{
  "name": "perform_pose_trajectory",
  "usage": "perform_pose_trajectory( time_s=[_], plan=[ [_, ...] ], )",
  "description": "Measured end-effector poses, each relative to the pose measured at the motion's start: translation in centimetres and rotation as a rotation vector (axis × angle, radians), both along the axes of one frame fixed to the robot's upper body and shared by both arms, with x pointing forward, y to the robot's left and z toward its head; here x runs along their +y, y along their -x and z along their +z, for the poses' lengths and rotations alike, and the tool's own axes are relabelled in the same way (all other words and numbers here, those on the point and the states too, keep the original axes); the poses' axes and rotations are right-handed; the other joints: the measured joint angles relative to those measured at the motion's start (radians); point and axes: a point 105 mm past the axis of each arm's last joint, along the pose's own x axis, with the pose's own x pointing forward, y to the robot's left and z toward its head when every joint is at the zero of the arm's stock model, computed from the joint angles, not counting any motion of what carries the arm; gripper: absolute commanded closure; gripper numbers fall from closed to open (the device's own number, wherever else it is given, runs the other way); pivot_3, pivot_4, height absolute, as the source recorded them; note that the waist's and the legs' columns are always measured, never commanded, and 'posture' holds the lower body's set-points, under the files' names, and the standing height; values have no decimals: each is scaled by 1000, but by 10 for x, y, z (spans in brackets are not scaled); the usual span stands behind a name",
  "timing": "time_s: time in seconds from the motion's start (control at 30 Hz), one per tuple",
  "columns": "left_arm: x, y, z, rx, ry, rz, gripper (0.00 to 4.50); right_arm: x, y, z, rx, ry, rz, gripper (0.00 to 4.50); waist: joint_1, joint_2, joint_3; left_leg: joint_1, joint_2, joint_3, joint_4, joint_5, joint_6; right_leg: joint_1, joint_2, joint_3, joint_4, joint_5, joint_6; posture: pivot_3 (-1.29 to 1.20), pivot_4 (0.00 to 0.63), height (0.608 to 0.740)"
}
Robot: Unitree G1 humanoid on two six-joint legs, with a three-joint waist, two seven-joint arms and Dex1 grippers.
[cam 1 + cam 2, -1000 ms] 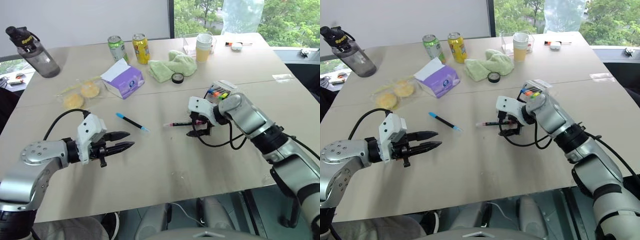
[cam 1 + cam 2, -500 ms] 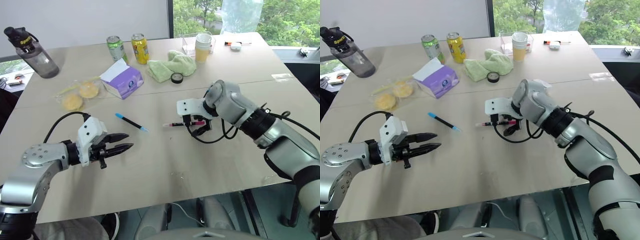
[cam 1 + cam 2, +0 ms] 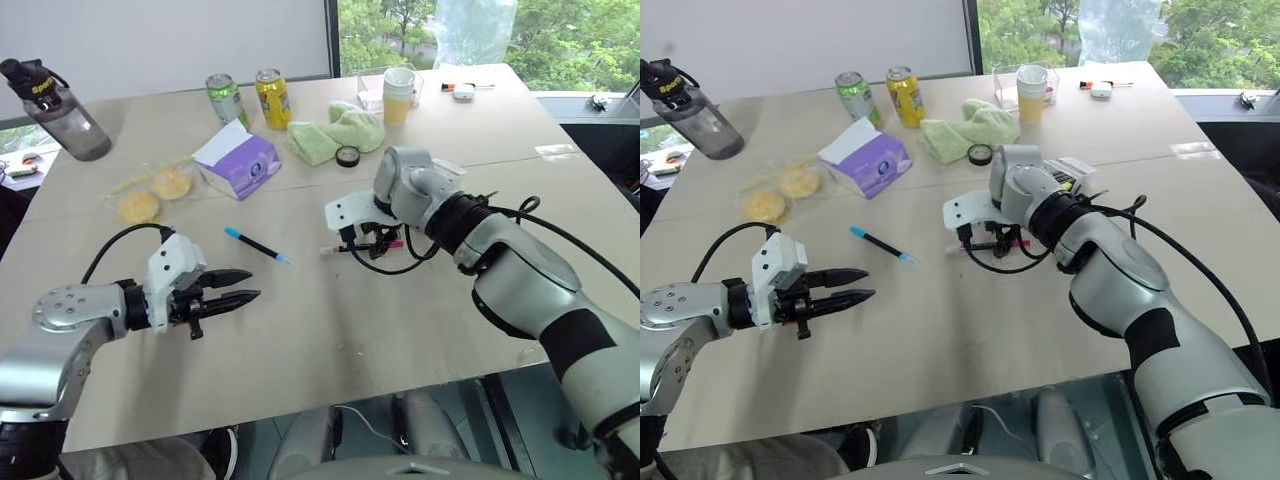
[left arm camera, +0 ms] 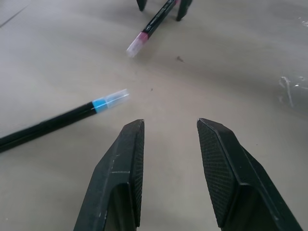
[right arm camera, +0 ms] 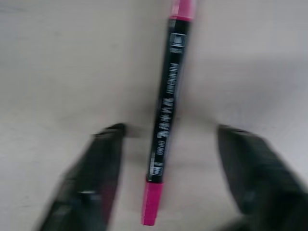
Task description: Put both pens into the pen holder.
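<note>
Pink pen [image 5: 164,120] lies between your right gripper's [image 3: 368,240] open fingers; closing off-centre could flick it away.

The slim magenta-pink pen with a black printed barrel [image 5: 166,115] lies flat on the pale tabletop near the table's middle, its length running roughly left to right. The slim black pen with light blue cap and tip [image 3: 258,244] lies flat to its left, well apart from it, angled diagonally. The small clear plastic pen holder with coloured markers in it [image 3: 1072,175] stands beyond the pink pen, towards the right, mostly hidden
</note>
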Motion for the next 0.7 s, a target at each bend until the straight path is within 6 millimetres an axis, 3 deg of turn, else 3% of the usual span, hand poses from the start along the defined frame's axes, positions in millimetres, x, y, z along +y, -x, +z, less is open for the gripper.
perform_pose_trajectory(
  time_s=[0.1,0.13,0.53,0.7],
  plan=[
    [-1,5,5,-13,16,-16,2735,3,0,-1,-7,32,24,4416,-1,0,0,2,0,0,0,1,-1,0,0,1,3,0,-1,0,150,740],
    [-1,6,6,-16,18,-14,2735,4,0,-1,-10,39,29,4489,-2,0,0,2,0,0,0,1,-1,0,1,1,4,1,-1,0,150,740],
    [-6,8,15,-41,40,-4,2735,6,-2,0,-6,32,35,4489,-3,1,0,2,0,0,0,1,-2,0,1,1,4,1,-2,0,150,740],
    [-10,3,30,-82,127,5,2735,16,5,14,54,-81,18,4489,-1,2,2,-5,0,0,0,1,-2,-7,1,1,4,1,-2,0,150,740]
  ],
)
